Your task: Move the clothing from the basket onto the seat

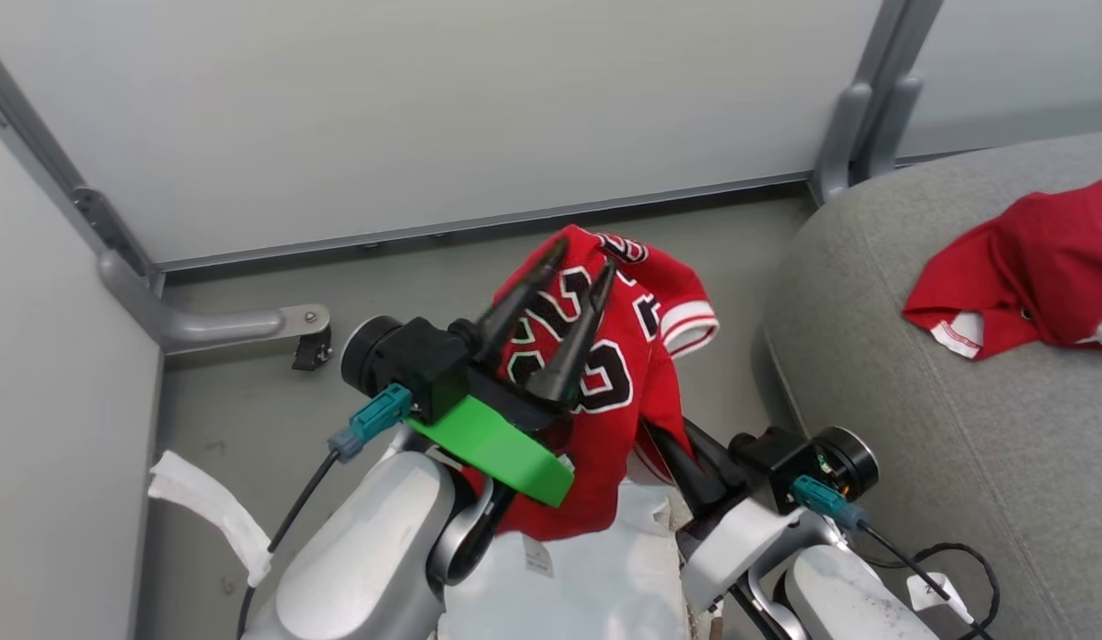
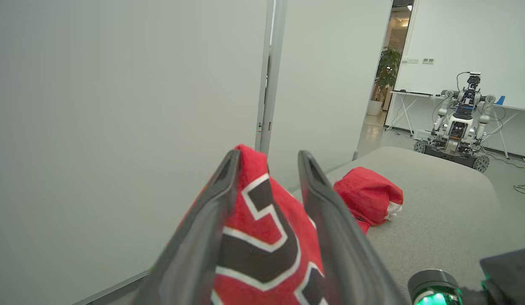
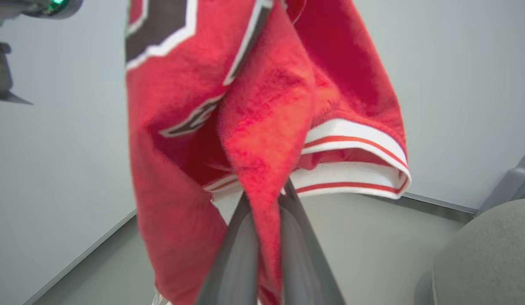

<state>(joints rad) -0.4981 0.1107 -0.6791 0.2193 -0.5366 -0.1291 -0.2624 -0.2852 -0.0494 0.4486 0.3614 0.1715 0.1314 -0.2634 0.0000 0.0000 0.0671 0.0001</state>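
Left gripper [image 1: 585,258]: nearest item, raised in front of the head camera. Fingers apart; a peak of the jersey [image 1: 622,356] rises between them, seen in the left wrist view. Green bracket [image 1: 489,444] fixed under the wrist.

Partition wall [image 1: 427,116]: pale panels on grey metal posts, closing off the far side and the left.

Seat [image 1: 915,373]: large grey cushion with a rounded corner, to the right of the jersey.

Floor [image 1: 249,418]: grey, running between wall and seat.

Jersey: red with white-edged black lettering and a striped sleeve band. Hangs in the air above the white sheet [image 1: 586,578], left of the seat and not on it.

White sheet: crumpled, directly beneath the jersey, between the two forearms.

Plain red garment [image 1: 1031,267]: lies bunched on the seat with a white hem showing, well apart from the jersey.

Right gripper [image 3: 266,192]: low, under the jersey. Fingers closed together, with a fold of the red cloth pinched between them.

Second robot [image 2: 457,123]: wheeled, far off beyond the seat.

Caster [image 1: 311,356]: small and black, under the partition foot.
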